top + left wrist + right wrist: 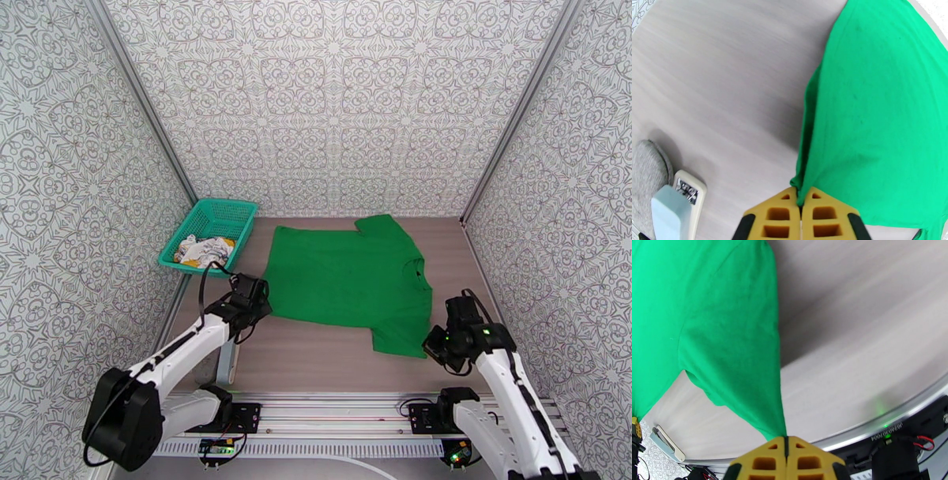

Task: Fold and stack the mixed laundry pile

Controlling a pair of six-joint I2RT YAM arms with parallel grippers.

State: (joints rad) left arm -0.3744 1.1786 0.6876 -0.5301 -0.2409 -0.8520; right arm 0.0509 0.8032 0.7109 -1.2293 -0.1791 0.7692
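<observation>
At the upper left of the top view, a teal-green plastic mesh basket (pixel 210 230) stands by the left wall. It holds the crumpled white garment with teal, yellow and black print (pixel 204 251).

Just right of the basket and lower in the frame, the left gripper (pixel 263 309) meets the near left corner of the bright green short-sleeved shirt (pixel 347 278). In the left wrist view its yellow fingers (pixel 779 215) are pressed together, pinching that hem corner of the shirt (pixel 869 118), which rises in a tent from the wooden table (pixel 730 79). At the lower left of that view lies a cream and pale blue object (pixel 677 207) of unclear kind.

The shirt lies spread flat across the middle of the table (pixel 316 359).

At the lower right, the right gripper (pixel 431 347) meets the near sleeve. In the right wrist view its jaws are pressed together on the sleeve tip (pixel 746 370), at the gripper (pixel 786 438).
</observation>
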